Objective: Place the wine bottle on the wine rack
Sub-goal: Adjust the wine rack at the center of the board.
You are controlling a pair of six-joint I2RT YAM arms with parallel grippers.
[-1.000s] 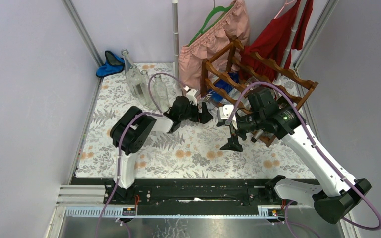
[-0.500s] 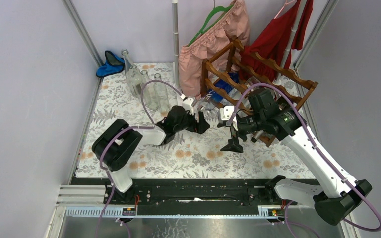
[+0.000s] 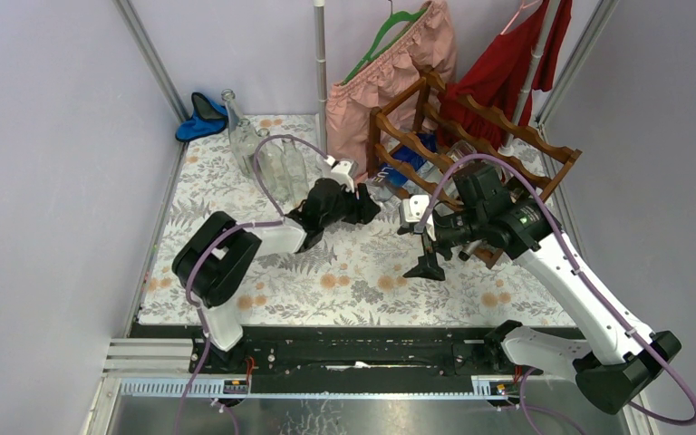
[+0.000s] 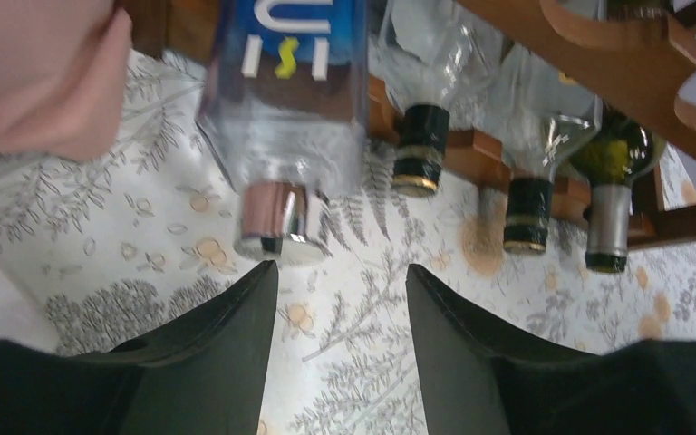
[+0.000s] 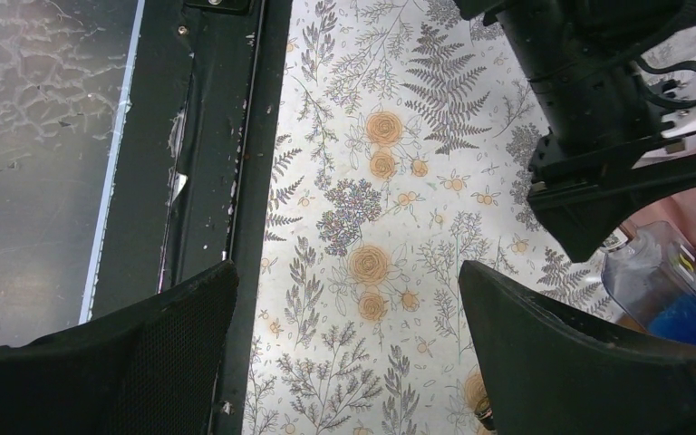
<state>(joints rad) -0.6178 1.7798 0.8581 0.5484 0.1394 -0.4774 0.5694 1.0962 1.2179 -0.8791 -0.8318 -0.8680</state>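
Note:
A clear wine bottle (image 4: 281, 109) with a blue label and a silver cap lies in the lowest tier of the reddish-brown wine rack (image 3: 498, 127), neck pointing out over the tablecloth. The same bottle shows in the top view (image 3: 410, 159) and the right wrist view (image 5: 671, 281). My left gripper (image 4: 340, 281) sits just short of the cap, open, with only tablecloth between its fingers. In the top view the left gripper (image 3: 370, 207) is at the rack's left front. My right gripper (image 3: 421, 246) hangs open over the cloth, empty (image 5: 346, 272).
Other bottles lie in the rack: two clear ones (image 4: 421, 149) with black caps and a green one (image 4: 612, 199). Several clear bottles (image 3: 272, 163) stand at the back left. A pink garment (image 3: 390, 72) and a red one (image 3: 517, 63) hang behind the rack.
The left gripper's jaws have narrowed a good deal while staying empty. The left arm's elbow swung toward the near left. The right arm has barely moved.

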